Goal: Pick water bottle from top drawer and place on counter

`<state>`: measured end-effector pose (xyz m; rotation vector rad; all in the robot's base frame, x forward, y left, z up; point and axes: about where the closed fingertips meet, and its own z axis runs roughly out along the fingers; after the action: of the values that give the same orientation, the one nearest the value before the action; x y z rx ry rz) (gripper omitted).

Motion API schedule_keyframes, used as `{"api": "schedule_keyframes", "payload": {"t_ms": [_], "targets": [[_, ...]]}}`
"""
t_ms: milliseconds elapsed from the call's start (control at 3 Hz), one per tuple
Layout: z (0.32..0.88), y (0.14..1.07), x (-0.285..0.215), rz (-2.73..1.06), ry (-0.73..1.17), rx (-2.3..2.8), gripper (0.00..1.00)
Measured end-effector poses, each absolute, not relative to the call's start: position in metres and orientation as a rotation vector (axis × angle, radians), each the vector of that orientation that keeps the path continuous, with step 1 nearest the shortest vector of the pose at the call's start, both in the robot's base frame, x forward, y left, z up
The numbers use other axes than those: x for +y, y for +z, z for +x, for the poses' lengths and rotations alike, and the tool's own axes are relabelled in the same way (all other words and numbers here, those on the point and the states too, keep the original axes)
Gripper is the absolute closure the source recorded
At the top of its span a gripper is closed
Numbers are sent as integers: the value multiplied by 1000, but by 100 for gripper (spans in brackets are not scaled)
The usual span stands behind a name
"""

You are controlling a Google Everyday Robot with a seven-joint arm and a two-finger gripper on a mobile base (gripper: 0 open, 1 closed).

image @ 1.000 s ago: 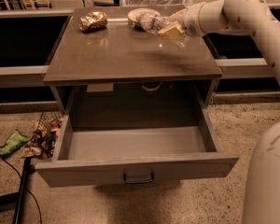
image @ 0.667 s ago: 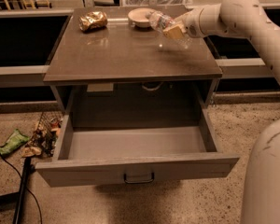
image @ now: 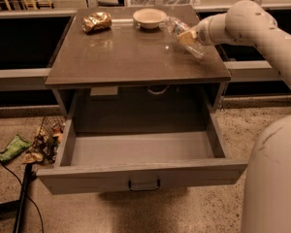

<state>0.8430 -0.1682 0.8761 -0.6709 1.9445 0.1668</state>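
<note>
The water bottle (image: 177, 29), clear plastic, is tilted with its top toward the bowl, over the right rear part of the counter (image: 131, 52). My gripper (image: 188, 37) is opening around the bottle's middle, and the arm reaches in from the right. I cannot tell whether the bottle's lower end touches the counter. The top drawer (image: 140, 174) is pulled fully open below the counter. Its grey inside is empty, and a small metal handle (image: 144, 185) sits at the centre of the front panel.
A white bowl (image: 149, 17) and a gold foil bag (image: 96, 21) stand at the back of the counter. Litter and a wire basket (image: 44, 141) lie on the floor left of the drawer, with a black cable (image: 22, 198). My base (image: 274, 178) fills the lower right.
The gripper has carried the bottle right and toward the front, away from the bowl and lower over the counter. The drawer has not moved.
</note>
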Motion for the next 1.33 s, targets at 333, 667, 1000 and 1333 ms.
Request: {"api": "schedule_keyframes", "payload": {"t_ms": [333, 667, 1000, 1333], "targets": [[846, 867, -175, -620, 177, 1990, 58], [846, 868, -179, -602, 169, 2000, 35], [846, 868, -180, -601, 168, 1999, 4], [843, 882, -182, -625, 157, 1971, 0]]}}
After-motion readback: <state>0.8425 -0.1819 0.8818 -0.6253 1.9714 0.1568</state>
